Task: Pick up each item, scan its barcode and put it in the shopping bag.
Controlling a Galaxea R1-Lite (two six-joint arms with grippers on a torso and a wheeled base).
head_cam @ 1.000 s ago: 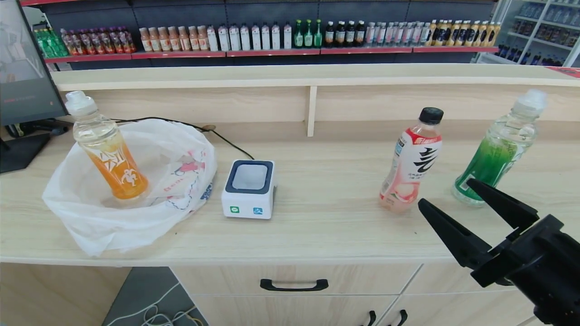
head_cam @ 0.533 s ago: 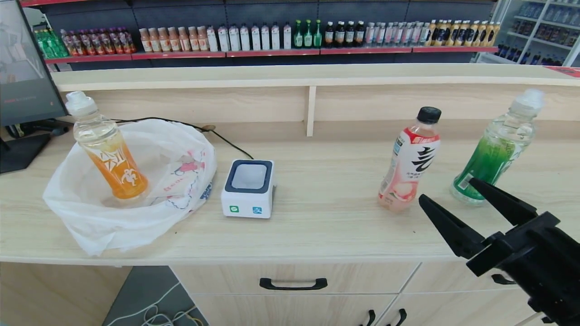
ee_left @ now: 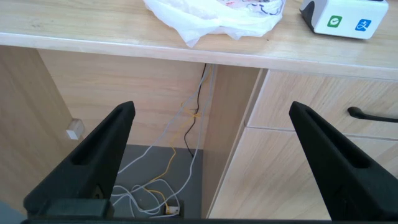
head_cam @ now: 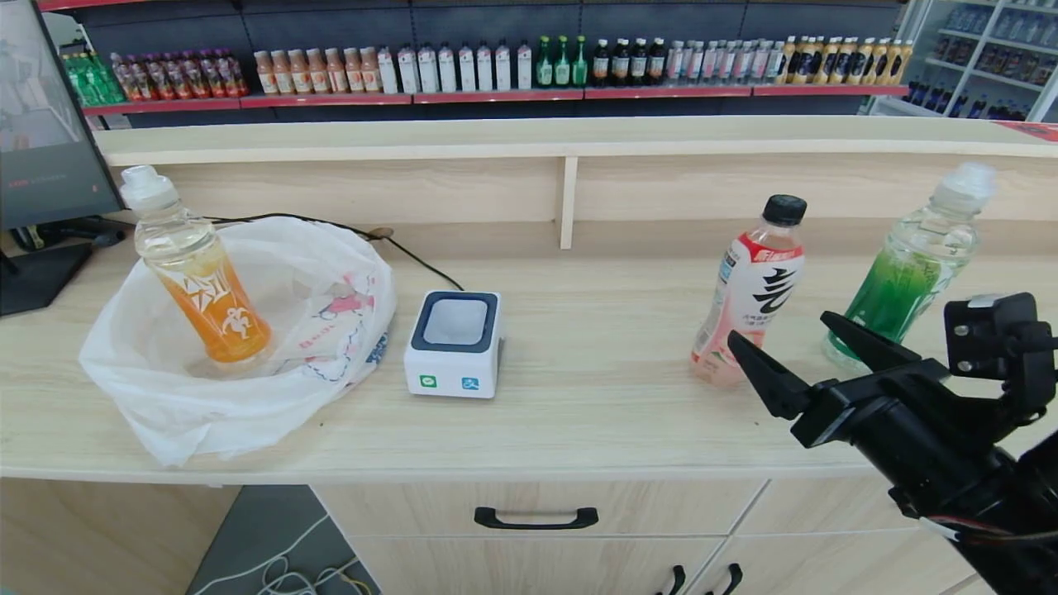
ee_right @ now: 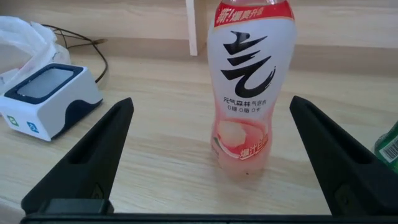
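A pink-labelled bottle with a black cap stands upright on the counter, right of centre. A green bottle stands to its right. My right gripper is open, low over the counter just in front of the pink bottle, its fingers aimed at it without touching. The white barcode scanner sits mid-counter. An orange bottle stands inside the white shopping bag at the left. My left gripper is open in front of the counter edge, holding nothing.
A monitor stands at the far left with a cable running to the scanner. A raised wooden ledge backs the counter. Drawers with black handles sit beneath. Bare counter lies between scanner and pink bottle.
My right gripper has swung left and forward, turning toward the pink bottle, and more of the arm has come into view. The bottles, bag and scanner have stayed put.
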